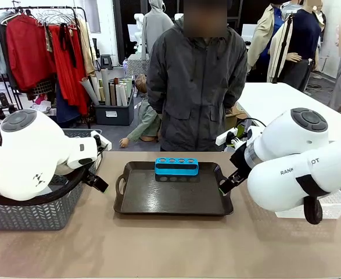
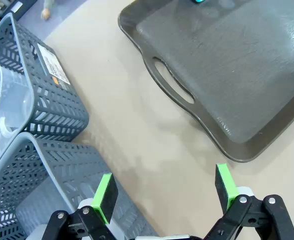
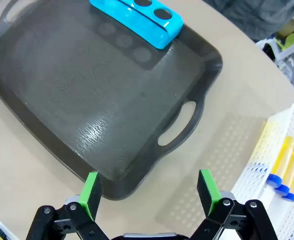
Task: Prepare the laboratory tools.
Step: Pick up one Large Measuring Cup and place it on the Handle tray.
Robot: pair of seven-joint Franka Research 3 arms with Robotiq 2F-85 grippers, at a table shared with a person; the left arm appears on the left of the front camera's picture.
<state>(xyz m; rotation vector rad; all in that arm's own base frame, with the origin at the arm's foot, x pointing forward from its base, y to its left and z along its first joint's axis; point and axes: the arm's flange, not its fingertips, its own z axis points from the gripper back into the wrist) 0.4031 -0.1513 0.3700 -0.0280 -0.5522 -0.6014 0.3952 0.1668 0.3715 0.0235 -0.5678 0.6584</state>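
Note:
A small blue tube rack (image 1: 176, 167) (image 3: 136, 15) with empty holes stands at the far side of the dark brown tray (image 1: 170, 200). Blue-capped tubes of yellow liquid (image 3: 283, 165) lie in a white basket (image 3: 267, 200) to the right of the tray. A clear beaker (image 2: 6, 107) sits inside a grey mesh basket (image 2: 56, 100) on the left. My left gripper (image 1: 100, 184) (image 2: 165, 192) hangs open above bare table between the grey baskets and the tray's left handle. My right gripper (image 1: 224, 187) (image 3: 149, 192) hovers open over the tray's near right corner, holding nothing.
A person in a dark jacket (image 1: 196, 87) stands at the far side of the table, behind the tray. The grey mesh basket (image 1: 36, 212) fills the left of the table and the white basket (image 1: 333, 206) sits at the right edge. Bare tabletop (image 1: 170, 250) lies in front.

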